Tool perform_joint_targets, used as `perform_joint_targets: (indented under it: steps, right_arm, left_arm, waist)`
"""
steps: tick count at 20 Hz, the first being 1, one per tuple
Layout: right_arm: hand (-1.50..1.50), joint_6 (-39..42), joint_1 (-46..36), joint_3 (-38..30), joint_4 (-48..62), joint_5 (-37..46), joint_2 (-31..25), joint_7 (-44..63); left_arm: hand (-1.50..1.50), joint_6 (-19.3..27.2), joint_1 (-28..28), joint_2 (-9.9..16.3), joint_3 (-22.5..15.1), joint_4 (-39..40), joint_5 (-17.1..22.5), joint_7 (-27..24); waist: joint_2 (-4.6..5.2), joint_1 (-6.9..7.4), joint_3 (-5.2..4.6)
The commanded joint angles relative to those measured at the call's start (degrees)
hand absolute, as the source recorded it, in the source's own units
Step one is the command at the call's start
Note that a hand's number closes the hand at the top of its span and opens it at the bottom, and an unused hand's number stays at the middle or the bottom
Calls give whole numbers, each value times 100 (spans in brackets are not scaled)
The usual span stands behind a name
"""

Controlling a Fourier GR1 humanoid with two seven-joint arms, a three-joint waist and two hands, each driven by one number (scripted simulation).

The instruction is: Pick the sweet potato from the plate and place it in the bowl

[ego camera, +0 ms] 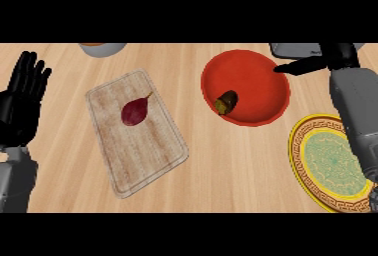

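Currently the right robot hand [319,61] is hovering over the far right rim of the red bowl [255,70], fingers stretched toward the bowl and holding nothing. A brown-and-yellow sweet potato [227,102] is lying inside the bowl, near its lower left wall. The yellow-rimmed plate [297,150] is sitting on the worktop [236,170] just right of and nearer than the bowl, partly covered by the right forearm. The left robot hand [21,100] is resting open at the left edge, fingers up. A wooden board [140,150] is lying between them, carrying a dark red vegetable [135,111].
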Motion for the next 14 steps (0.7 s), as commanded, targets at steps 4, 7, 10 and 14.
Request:
perform_joint_targets:
  steps: [4, 7, 10, 14]
  right_arm:
    - [-150, 596, 330, -544, 484, -501, -1091, -570]
    - [-150, 1069, 469, -692, 655, -622, -1667, -632]
    - [-150, 1437, 744, -785, 744, -707, -2032, -930]
    - [-150, 1774, 819, -822, 899, -751, -2302, -1016]
  left_arm:
    - [0, 239, -92, -294, -244, 43, -264, -173]
    - [0, -48, -102, -26, -1, 145, -18, -166]
    - [0, -125, -70, 25, 50, 124, 38, -210]
    - [0, 67, -155, -167, -102, 135, -116, -214]
  waist:
    - [70, 53, 12]
    - [107, 120, 18]
    - [134, 177, 29]
    - [137, 176, 34]
